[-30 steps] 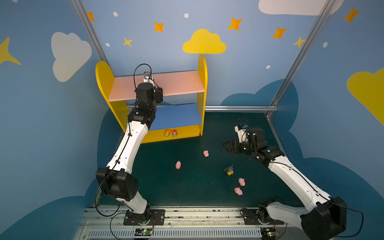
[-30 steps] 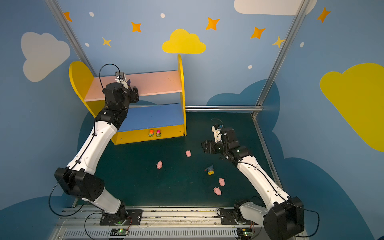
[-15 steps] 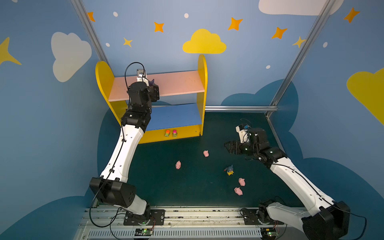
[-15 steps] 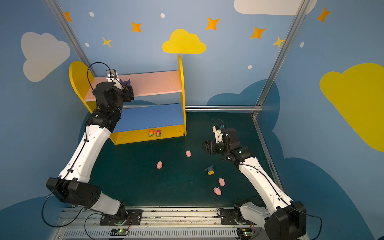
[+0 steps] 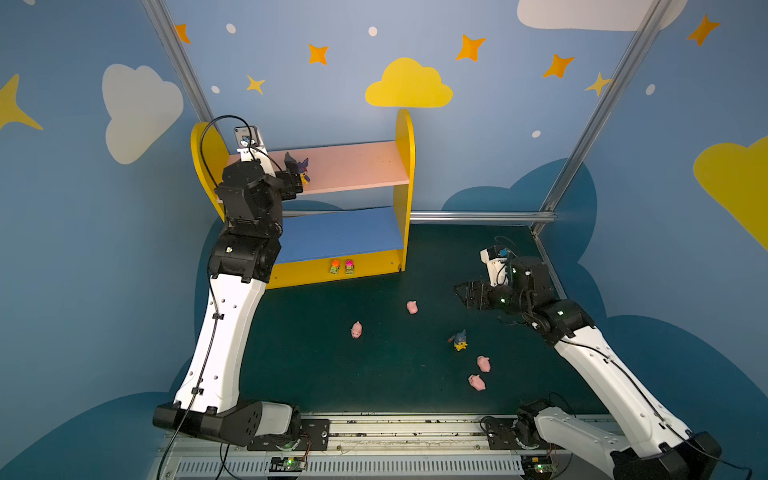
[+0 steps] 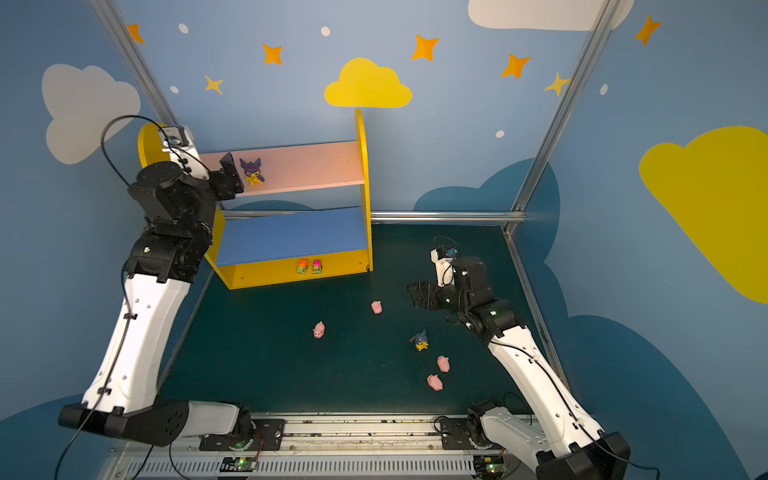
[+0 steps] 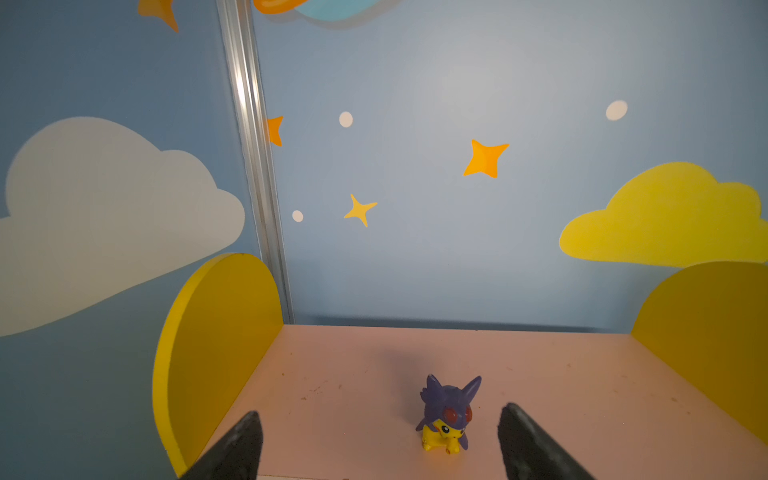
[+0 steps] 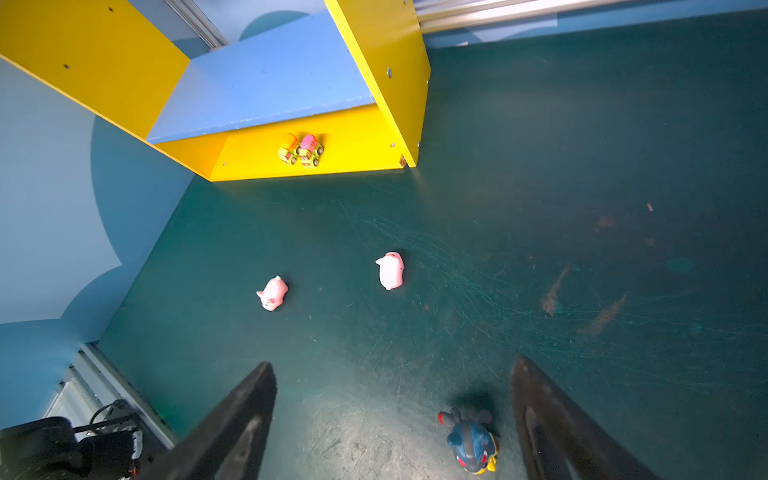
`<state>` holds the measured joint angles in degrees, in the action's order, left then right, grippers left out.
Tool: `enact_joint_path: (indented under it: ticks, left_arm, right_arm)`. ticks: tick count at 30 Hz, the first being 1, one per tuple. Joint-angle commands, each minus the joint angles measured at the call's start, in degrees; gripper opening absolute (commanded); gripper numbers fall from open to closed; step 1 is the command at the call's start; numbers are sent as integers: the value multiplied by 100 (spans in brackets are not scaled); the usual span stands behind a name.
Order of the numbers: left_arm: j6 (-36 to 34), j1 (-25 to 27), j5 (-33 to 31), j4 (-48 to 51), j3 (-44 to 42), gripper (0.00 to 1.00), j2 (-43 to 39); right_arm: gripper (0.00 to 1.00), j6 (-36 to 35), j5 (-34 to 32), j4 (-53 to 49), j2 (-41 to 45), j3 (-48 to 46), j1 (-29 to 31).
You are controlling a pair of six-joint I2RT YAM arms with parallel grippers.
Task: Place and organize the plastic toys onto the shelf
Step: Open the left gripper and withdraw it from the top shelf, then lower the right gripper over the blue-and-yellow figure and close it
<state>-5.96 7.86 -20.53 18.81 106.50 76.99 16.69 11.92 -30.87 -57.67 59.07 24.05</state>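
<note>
The left pincer is released, its jaws spread either side of the purple-hooded figurine. The figurine stands upright on the pink upper board of the shelf, touching neither finger. The right pincer hangs released over the tabletop. In its wrist view the blue-hooded figurine lies between the fingers, untouched. Markings on the cars are too small to read.

A: From where do the two top views look?
B: From high over the front rail, tilted down at the back wall. In both top views the whole floor shows, with the shelf at eleven o'clock.
A: And the wrist views?
B: The left wrist camera sits close over the pink upper board, facing the wall. The right one hangs high above the floor, sharing the cars and two pigs with the top views.
</note>
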Motion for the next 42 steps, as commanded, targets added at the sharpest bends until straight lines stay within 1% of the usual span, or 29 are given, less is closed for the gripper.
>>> enact_joint_path:
  ticks: [1, 5, 8, 12, 17, 20, 24, 27, 31, 35, 42]
  left_arm:
    - [602, -28, -264, 728, 228, 88, -347]
    - [1183, -23, -375, 1279, -64, 89, -943]
    - [1679, -29, -348, 1462, -720, 89, -1522]
    - [2217, -27, -165, 1564, -1908, 91, -2274]
    - [2894, -21, 571, 1466, -3660, 94, -3241]
    - [3274, 18, 1001, 1319, -4581, 95, -3671]
    - [3688, 161, 1428, 1037, -5594, 96, -4054]
    - [3917, 449, 1603, 636, -6344, 95, -4285]
    - [3935, 987, 1363, 426, -6968, 95, -4400]
    - [3971, 1479, 1080, 291, -7358, 96, -4439]
    - [4033, 2263, 940, -209, -8038, 97, -4104]
  right_arm:
    - [87, 18, -57, -372, 317, 252, 92]
    - [87, 66, -132, -706, 605, 311, 186]
    - [87, 147, -234, -930, 801, 314, 242]
    - [87, 254, -411, -1212, 1021, 201, 292]
    - [87, 439, -521, -1283, 1305, -179, 370]
    - [87, 554, -632, -1266, 1395, -492, 437]
    - [87, 757, -726, -1046, 1505, -1066, 554]
    - [86, 949, -724, -643, 1527, -1626, 658]
    - [86, 1166, -812, -100, 1373, -2241, 885]
    - [85, 1161, -1047, 149, 1054, -2474, 1021]
    - [84, 974, -1255, 664, 518, -2743, 1031]
